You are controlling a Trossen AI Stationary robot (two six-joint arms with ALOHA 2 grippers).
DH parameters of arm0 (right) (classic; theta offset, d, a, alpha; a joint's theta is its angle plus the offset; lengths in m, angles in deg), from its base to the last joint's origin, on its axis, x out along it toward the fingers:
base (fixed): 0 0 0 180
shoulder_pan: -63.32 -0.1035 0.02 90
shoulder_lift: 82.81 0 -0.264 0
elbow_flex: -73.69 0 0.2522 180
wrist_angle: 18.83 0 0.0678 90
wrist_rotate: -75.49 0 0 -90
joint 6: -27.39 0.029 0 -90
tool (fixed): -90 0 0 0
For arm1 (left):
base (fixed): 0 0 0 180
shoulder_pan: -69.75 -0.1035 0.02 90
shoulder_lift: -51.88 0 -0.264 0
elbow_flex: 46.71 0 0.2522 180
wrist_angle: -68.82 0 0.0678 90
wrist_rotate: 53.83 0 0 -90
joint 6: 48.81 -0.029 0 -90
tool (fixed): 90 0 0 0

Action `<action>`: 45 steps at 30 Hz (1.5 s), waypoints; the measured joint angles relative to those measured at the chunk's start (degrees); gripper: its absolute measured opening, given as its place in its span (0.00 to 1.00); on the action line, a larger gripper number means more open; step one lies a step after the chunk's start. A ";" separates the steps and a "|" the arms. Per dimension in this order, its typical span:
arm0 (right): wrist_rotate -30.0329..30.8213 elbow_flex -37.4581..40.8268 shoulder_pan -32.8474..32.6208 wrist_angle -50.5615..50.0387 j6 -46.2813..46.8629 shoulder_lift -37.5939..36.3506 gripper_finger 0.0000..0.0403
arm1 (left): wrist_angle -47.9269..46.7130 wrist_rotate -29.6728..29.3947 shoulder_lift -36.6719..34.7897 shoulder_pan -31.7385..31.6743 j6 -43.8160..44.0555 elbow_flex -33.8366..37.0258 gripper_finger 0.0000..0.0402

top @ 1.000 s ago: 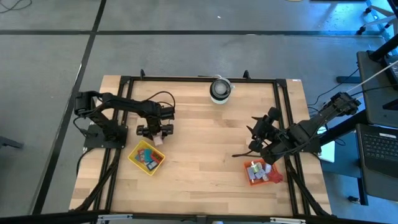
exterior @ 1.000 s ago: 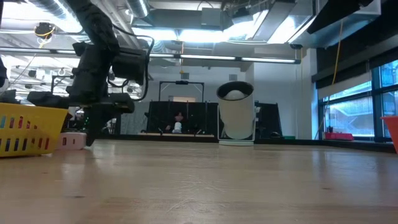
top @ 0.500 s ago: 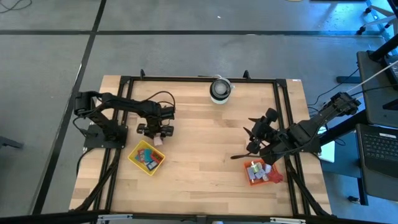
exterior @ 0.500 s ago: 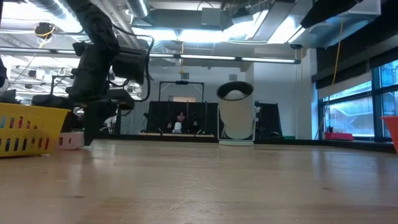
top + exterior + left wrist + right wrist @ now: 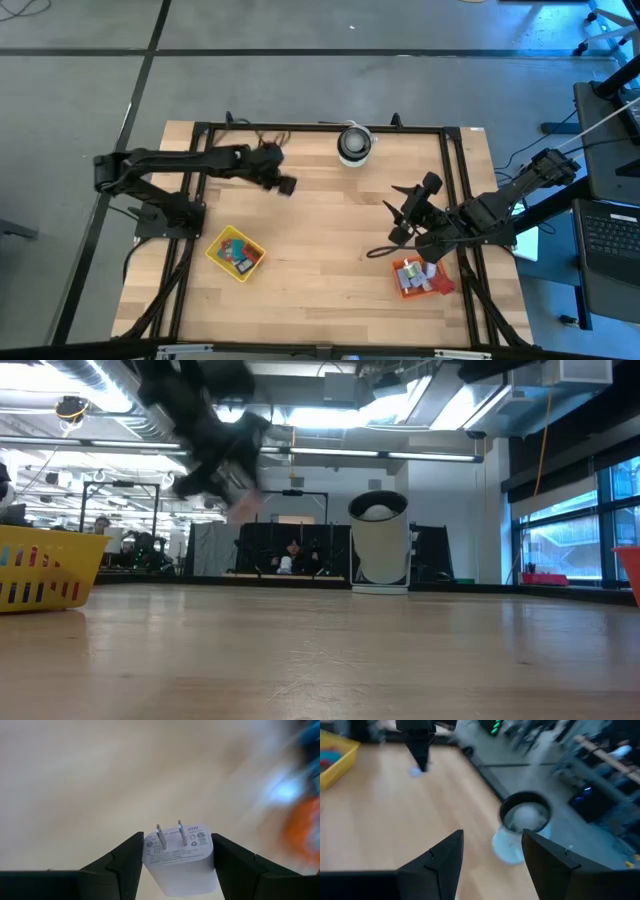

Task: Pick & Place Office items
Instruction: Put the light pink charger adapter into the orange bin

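The left gripper (image 5: pixel 177 857) is clamped on a white two-prong plug-in wall charger block (image 5: pixel 179 855), its flat blades pointing away from the wrist and both dark fingers (image 5: pixel 125 862) pressed against its sides. In the high view this left gripper (image 5: pixel 281 184) is raised above the wooden slatted table (image 5: pixel 330 215), to the left of the white round device with a dark open top that stands at the table's far edge. The yellow square plastic tray (image 5: pixel 235 253) lies on the table nearer the front edge than the device and well to its left; it holds several small coloured office items (individual pieces too small to tell apart). The right gripper (image 5: pixel 397 220) hangs over the table to the right of the device and nearer the front, its fingers (image 5: pixel 440 862) spread apart and holding nothing. The orange square tray (image 5: pixel 420 277) sits just beside the right arm, well apart from the device, with small pieces inside.
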 joint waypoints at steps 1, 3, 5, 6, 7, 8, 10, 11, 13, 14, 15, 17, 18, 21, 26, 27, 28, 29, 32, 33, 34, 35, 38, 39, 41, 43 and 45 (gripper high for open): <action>1.85 0.00 0.20 0.95 0.00 0.24 0.50 | 4.25 -4.08 -1.55 0.42 -2.50 -0.52 0.50; 5.43 0.00 0.68 3.02 0.12 1.04 0.50 | 14.38 -13.20 -4.47 1.82 -7.96 -0.58 0.50; 7.33 0.00 1.35 4.90 -0.55 1.96 0.50 | 25.65 -20.18 -6.35 3.96 -14.38 -0.58 0.50; 8.27 0.00 1.81 5.94 -1.00 2.57 0.51 | 30.94 -22.04 -6.90 4.96 -17.45 -0.58 0.50; 8.92 0.00 2.27 6.80 -1.61 3.22 0.51 | 36.43 -22.72 -7.14 5.95 -20.43 -0.58 0.50; 9.18 0.00 2.81 7.42 -2.36 3.95 0.52 | 41.57 -22.70 -7.13 6.91 -22.97 -0.58 0.50; 9.42 0.00 3.76 9.61 -4.46 5.55 0.53 | 48.22 -21.06 -7.09 8.43 -27.06 -0.58 0.50; 9.57 0.00 4.12 10.53 -5.78 6.33 0.53 | 50.34 -20.76 -6.69 8.95 -28.49 -0.58 0.50; 10.52 0.00 4.73 13.17 -8.80 8.01 0.54 | 51.57 -20.67 -5.66 9.45 -29.67 -0.56 0.50; 10.93 0.00 5.01 14.73 -10.69 8.74 0.54 | 51.39 -20.64 -5.14 9.39 -29.72 -0.13 0.50; 11.18 0.00 5.34 16.06 -12.55 9.28 0.54 | 52.49 -20.42 -4.50 9.33 -29.74 0.63 0.50; 11.63 0.00 6.10 18.23 -15.59 9.99 0.55 | 57.88 -20.13 -3.42 9.00 -29.46 3.58 0.50; 11.76 0.00 6.64 19.36 -16.52 10.16 0.55 | 61.44 -19.87 -3.03 8.72 -29.36 5.53 0.50; 12.05 0.00 8.40 20.32 -17.22 10.26 0.55 | 77.00 -14.21 -2.04 6.46 -26.77 12.40 0.50; 13.34 0.00 11.41 21.91 -21.92 10.26 0.55 | 104.89 -2.76 -0.36 1.77 -18.22 22.45 0.50; 12.58 0.00 12.04 23.07 -23.96 10.26 0.55 | 108.35 -1.63 -0.06 1.06 -16.35 23.85 0.50; 11.71 0.00 12.55 24.65 -26.27 10.39 0.55 | 110.68 -1.05 0.27 0.72 -14.81 24.77 0.50; 10.55 0.00 12.94 26.77 -29.02 10.66 0.55 | 111.25 -0.36 0.48 0.45 -13.66 25.21 0.50; 4.21 0.00 14.11 35.30 -38.92 11.67 0.55 | 106.37 -0.19 1.13 -0.10 -11.45 24.90 0.50; 1.59 0.00 14.66 38.56 -41.94 12.02 0.55 | 103.52 -0.12 1.33 -0.70 -10.59 24.37 0.50; -0.64 0.00 15.20 41.41 -44.53 12.35 0.55 | 100.87 -0.15 1.45 -1.60 -9.61 23.79 0.50; -2.02 0.00 15.82 44.32 -46.74 12.81 0.55 | 99.20 -0.17 1.66 -2.34 -8.98 23.16 0.50; -4.31 0.00 18.03 50.61 -51.00 13.73 0.55 | 99.37 2.22 2.44 -3.68 -8.20 21.57 0.50; -5.97 0.00 18.83 52.52 -51.25 14.07 0.55 | 99.43 2.85 2.54 -3.76 -8.22 20.93 0.50; -8.59 0.00 20.06 55.60 -51.58 15.05 0.55 | 99.43 3.17 2.73 -3.85 -8.39 19.90 0.50; -9.36 0.00 21.06 59.11 -54.09 16.42 0.55 | 99.34 3.94 3.28 -3.88 -8.55 18.55 0.50; -10.23 0.00 21.87 63.17 -56.49 17.86 0.55 | 99.22 5.44 3.79 -3.86 -8.86 17.35 0.50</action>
